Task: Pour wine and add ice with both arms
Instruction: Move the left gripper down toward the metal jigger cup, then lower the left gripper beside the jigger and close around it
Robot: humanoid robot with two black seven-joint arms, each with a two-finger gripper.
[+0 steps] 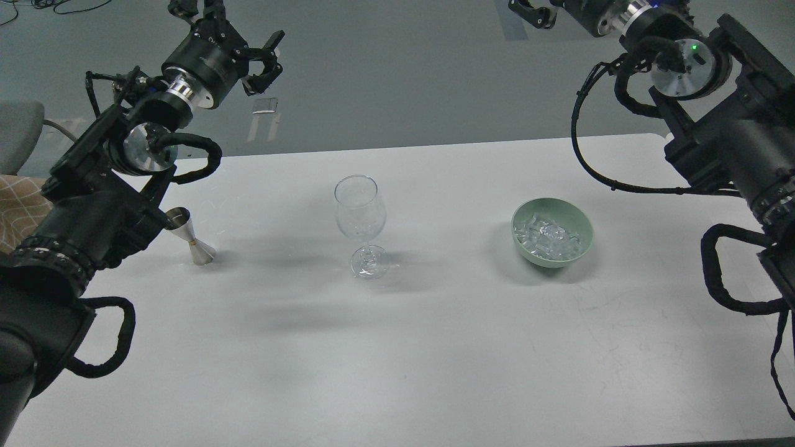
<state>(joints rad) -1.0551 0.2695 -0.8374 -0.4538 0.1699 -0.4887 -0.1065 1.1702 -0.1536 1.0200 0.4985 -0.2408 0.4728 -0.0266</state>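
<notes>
A clear stemmed wine glass point(360, 217) stands upright at the middle of the white table point(435, 347). A small steel jigger point(190, 239) stands at the left, right beside my left forearm. No wine shows in the jigger or the glass. A pale green bowl point(574, 218) at the right holds several clear ice cubes point(548, 237). My left gripper point(239, 34) is open and empty, raised high beyond the table's far edge, above and behind the jigger. My right gripper point(528, 12) is at the top edge, far above the bowl, partly cut off.
A grey chair point(18, 133) and a patterned cushion point(18, 208) sit off the table's left side. My right arm's cable loops point(720, 279) hang over the table's right end. The floor lies beyond the far edge.
</notes>
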